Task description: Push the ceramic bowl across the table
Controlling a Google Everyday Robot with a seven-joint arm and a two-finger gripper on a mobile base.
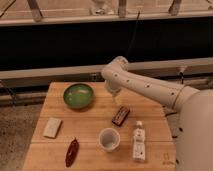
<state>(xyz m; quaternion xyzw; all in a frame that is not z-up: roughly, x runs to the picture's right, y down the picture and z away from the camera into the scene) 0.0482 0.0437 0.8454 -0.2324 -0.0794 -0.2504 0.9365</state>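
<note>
end effector [114, 98] near ceramic bowl [78, 95], not touching

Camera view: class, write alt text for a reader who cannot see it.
A white robot arm reaches over a wooden table, its gripper hanging just right of a green ceramic bowl near the far edge. Nearer the front are a pale block, a reddish pod, a whitish cup, a dark packet and a small bottle.

End effector [114, 94] beside ceramic bowl [78, 96] on table [90, 131]
</note>
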